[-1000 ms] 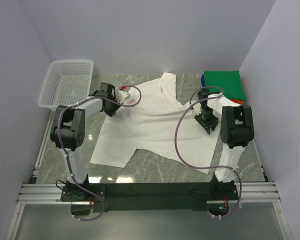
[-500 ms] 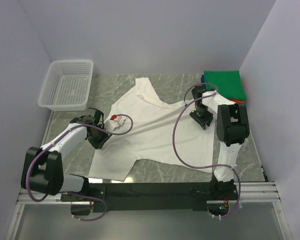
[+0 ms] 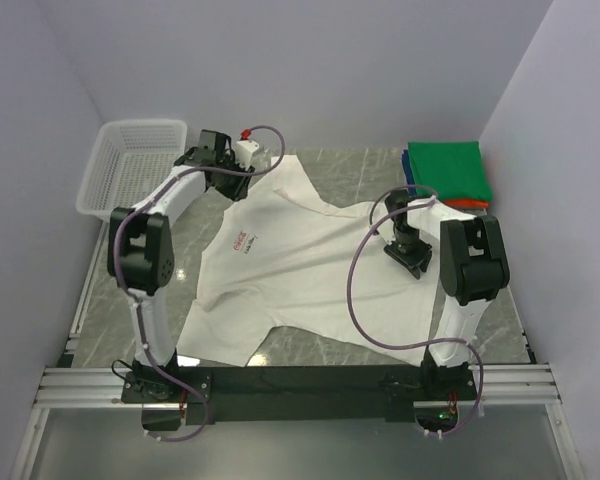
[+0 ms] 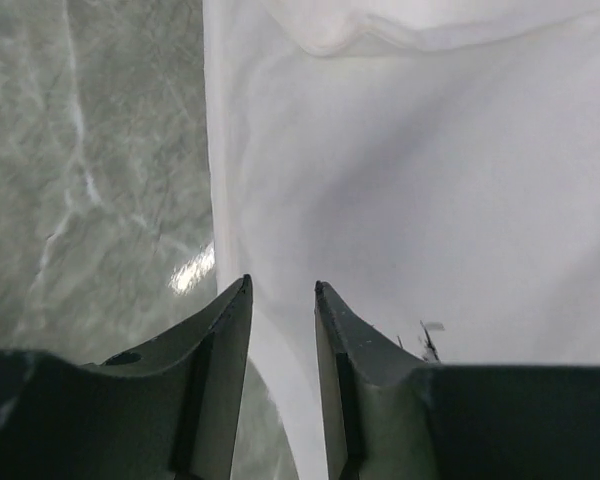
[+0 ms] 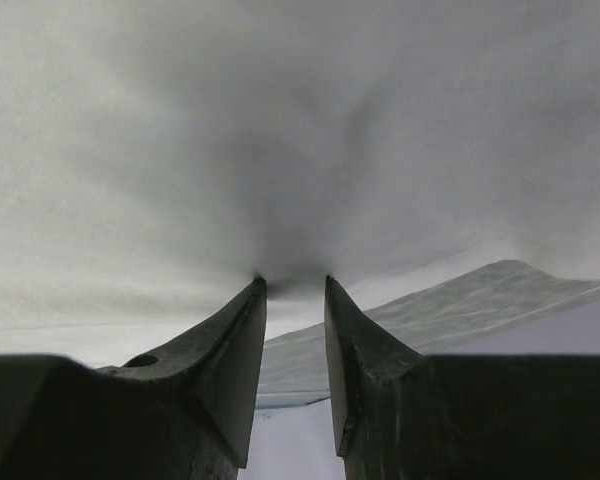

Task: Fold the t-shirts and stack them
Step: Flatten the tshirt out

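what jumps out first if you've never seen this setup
A white t-shirt sprawls across the middle of the table, with the left tool part open above its far left edge and the right tool part open low over its right side. A folded stack topped by a green tee sits at the far right, a white mesh basket far left.

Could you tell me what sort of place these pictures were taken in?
Most likely a robot test booth, not a home: plain walls box in a marble-look table, two arms are bolted to a metal rail, and a white t-shirt and basket serve as props.
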Controlling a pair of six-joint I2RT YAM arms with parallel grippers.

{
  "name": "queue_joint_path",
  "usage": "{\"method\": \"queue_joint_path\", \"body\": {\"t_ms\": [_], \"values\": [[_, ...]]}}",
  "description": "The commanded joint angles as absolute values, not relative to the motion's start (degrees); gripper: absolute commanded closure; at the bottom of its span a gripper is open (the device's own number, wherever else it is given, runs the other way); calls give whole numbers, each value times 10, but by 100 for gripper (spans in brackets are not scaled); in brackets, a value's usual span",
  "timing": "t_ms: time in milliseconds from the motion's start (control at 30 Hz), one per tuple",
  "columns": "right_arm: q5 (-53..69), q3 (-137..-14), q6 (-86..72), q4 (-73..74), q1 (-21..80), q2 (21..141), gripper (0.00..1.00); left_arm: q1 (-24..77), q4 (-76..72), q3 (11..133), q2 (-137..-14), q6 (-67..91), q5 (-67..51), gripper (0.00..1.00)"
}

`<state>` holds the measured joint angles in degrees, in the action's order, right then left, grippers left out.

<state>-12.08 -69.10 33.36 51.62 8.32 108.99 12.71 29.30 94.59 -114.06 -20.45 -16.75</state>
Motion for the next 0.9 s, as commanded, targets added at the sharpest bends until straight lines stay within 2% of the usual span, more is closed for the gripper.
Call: {"method": "queue_joint_path", "body": {"t_ms": [0,133,300,467,600,767,867], "values": [[-126,-665,342,531,77,1071,63,140,265,1005,-1203,-167,-176,63],[-122,-679,337,534,76,1073,64,146,242,1015,-1251,-165,-152,64],[-128,-714,337,543,64,1092,64,136,254,985,-1271,-189,-90,70],[-137,-752,342,547,59,1111,64,111,272,869,-1224,-229,-53,76],[-137,-780,344,549,60,1132,64,78,261,713,-1154,-230,-25,79],[-122,-813,347,547,73,1154,64,59,257,586,-1036,-206,-48,76],[-115,-830,348,545,86,1160,64,56,273,569,-976,-198,-96,66]]}}
